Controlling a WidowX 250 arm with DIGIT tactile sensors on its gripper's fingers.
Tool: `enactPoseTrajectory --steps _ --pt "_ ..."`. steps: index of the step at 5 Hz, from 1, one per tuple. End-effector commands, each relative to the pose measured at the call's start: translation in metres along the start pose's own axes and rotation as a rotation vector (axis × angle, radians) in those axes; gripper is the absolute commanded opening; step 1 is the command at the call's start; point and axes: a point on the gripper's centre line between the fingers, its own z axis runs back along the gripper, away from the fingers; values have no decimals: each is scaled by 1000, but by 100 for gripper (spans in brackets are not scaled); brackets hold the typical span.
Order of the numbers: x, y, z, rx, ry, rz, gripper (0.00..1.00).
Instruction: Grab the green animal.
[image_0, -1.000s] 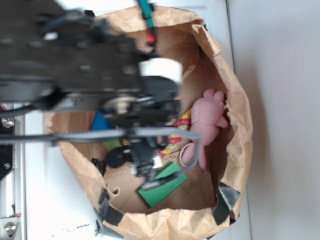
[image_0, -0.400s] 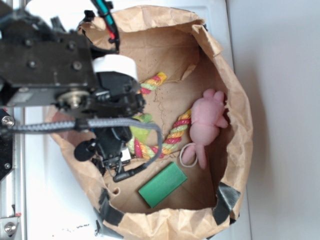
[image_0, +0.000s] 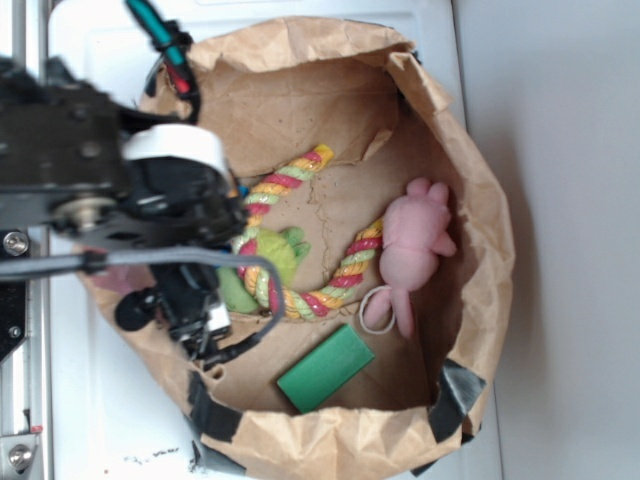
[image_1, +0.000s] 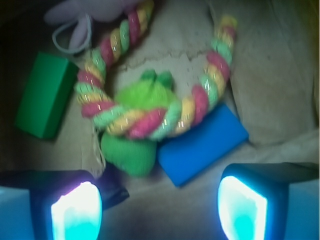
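Paper bag (image_0: 470, 180) as landmark throughout, largest thing in view, walls crumpled and standing high all round, taped at the near corners. Inside it, toward the wall under the arm: the green animal (image_1: 137, 122), lying on the bag floor with the braided rope (image_1: 150, 120) draped straight across its middle. Just beside it under the rope, a blue block (image_1: 202, 145); further along the floor, a green block (image_0: 325, 368); against the opposite wall, a pink plush (image_0: 410, 245).

Gripper (image_1: 160, 202) hovering above the plush, fingers (image_1: 77, 210) spread wide, nothing between them.

Best to centre over the bare lower lump of the plush, clear of the rope, then descend and close there; otherwise likely to pinch rope as well. Little room sideways: bag wall close behind, blue block touching or nearly so. Straight down, straight up.
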Motion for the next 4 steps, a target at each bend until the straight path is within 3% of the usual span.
enactPoseTrajectory --steps 1,4 --pt "6 -18 9 9 -25 95 100" --pt "17 -34 5 22 -36 148 100"
